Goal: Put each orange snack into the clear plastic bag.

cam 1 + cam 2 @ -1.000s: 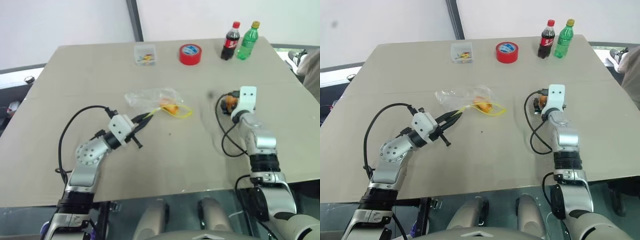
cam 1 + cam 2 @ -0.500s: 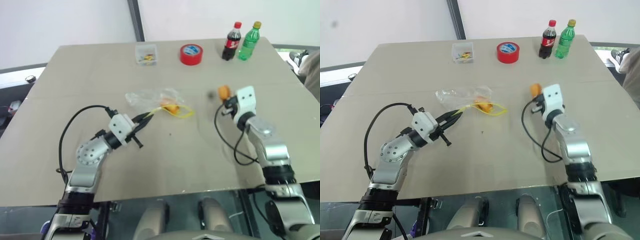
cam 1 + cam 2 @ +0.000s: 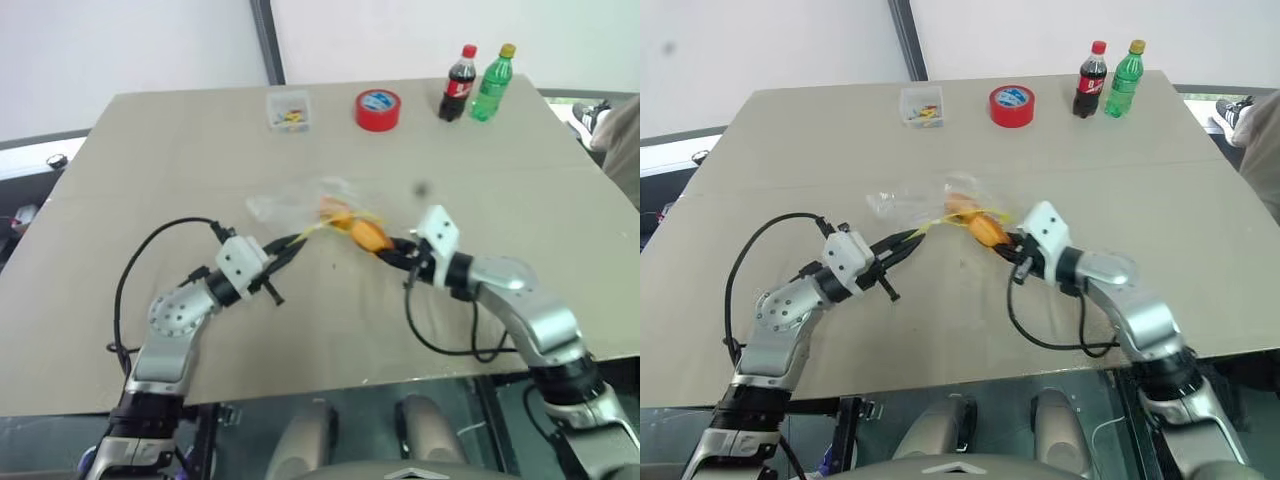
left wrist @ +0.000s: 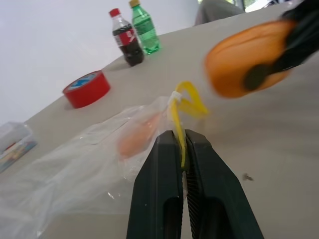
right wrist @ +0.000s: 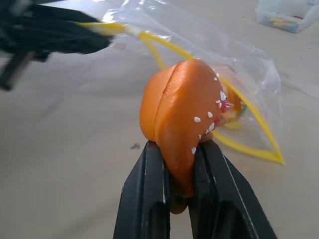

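Right gripper [image 5: 177, 172] clamped on the speckled orange snack [image 5: 182, 117], holding it at the mouth of the clear plastic bag [image 3: 910, 203], at the bag's 4 o'clock in the head view. Left gripper [image 4: 180, 149] pinched shut on the bag's yellow seal strip [image 4: 177, 117] at the bag's 7 o'clock. Second orange snack [image 4: 137, 138] sits inside the bag. Bag lies mid-table [image 3: 790, 130]; red tape roll [image 3: 1011, 100] at 1 o'clock from it, two bottles [image 3: 1105, 78] at 2 o'clock.

bright, even, soft-shadowed light; wrist views blur nearby and moving things.
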